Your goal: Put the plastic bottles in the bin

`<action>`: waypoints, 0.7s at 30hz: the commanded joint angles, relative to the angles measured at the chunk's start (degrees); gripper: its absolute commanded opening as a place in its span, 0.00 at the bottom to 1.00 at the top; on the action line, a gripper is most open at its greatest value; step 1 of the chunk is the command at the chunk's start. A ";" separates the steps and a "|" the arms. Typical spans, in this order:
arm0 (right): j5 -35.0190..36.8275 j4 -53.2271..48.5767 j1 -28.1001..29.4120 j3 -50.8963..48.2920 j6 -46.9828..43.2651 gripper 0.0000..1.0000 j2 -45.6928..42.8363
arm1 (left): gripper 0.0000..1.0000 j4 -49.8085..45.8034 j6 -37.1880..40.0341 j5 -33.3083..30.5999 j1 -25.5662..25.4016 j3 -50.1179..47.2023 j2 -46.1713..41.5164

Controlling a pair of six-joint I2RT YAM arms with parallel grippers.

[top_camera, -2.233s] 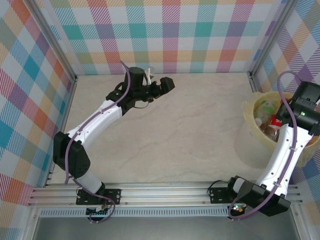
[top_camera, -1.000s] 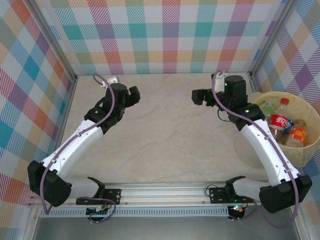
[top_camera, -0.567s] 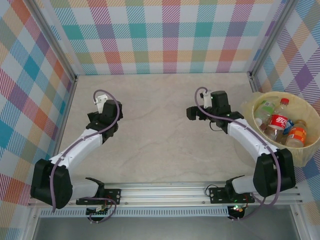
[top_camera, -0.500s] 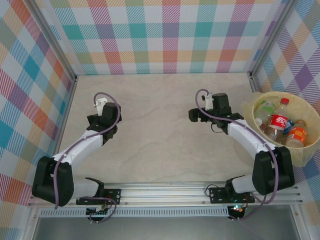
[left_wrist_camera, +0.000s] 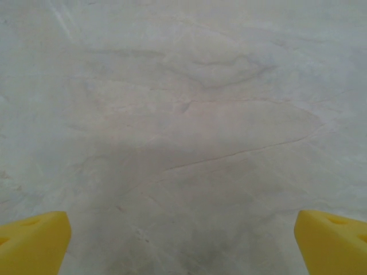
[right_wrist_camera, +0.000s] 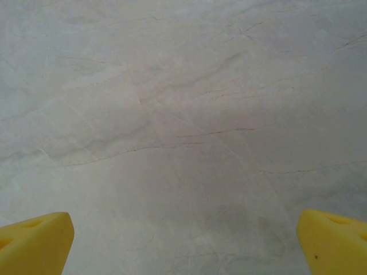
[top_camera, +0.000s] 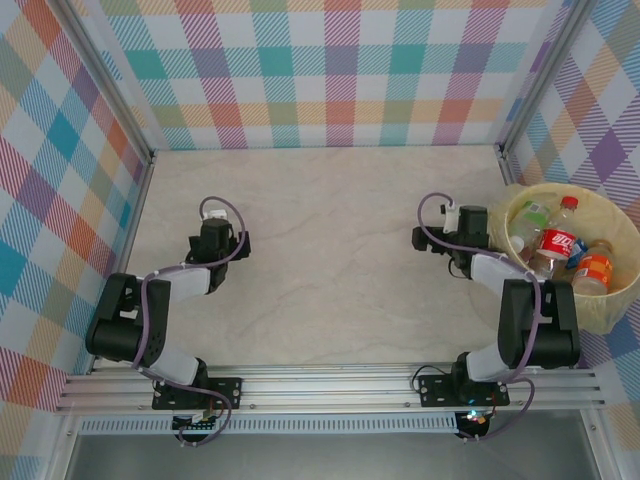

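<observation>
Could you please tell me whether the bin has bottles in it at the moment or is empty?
Not empty: the bin holds several plastic bottles, with red, orange and green labels seen from above.

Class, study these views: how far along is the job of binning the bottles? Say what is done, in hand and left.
Done: several bottles lie in the bin. In hand: nothing; the left tool and right tool hang open over bare table. Left: seemingly nothing.
</observation>
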 commanded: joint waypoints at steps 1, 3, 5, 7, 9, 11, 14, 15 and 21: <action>-3.08 12.13 -0.25 -1.79 -1.53 1.00 2.16 | 1.00 8.30 1.44 3.48 2.44 -3.33 -3.17; -2.93 15.03 -0.29 -2.72 -1.43 1.00 2.19 | 1.00 10.21 1.26 1.30 2.53 -4.86 -4.32; -2.06 18.68 -0.28 -4.18 -1.27 1.00 2.65 | 1.00 11.30 2.29 0.40 2.53 -5.91 -5.07; -1.90 21.09 -0.59 -5.38 -0.86 1.00 2.99 | 1.00 11.51 3.28 2.91 2.90 -5.93 -4.82; -2.80 23.31 -0.57 -6.97 -1.18 1.00 2.30 | 1.00 11.64 3.64 5.92 2.90 -4.75 -3.48; -3.24 26.29 -0.65 -9.04 -1.33 1.00 1.74 | 1.00 15.72 3.34 6.49 2.89 -5.63 -0.94; -3.35 34.81 -0.71 -13.30 -1.38 1.00 1.94 | 1.00 18.33 2.85 6.11 3.12 -6.28 0.88; -3.53 39.76 -0.73 -15.15 -1.37 1.00 3.48 | 1.00 20.34 2.84 6.12 3.12 -7.11 1.25; 1.18 38.18 -0.63 -14.09 0.28 1.00 3.72 | 1.00 24.28 2.08 8.23 4.41 -8.83 2.98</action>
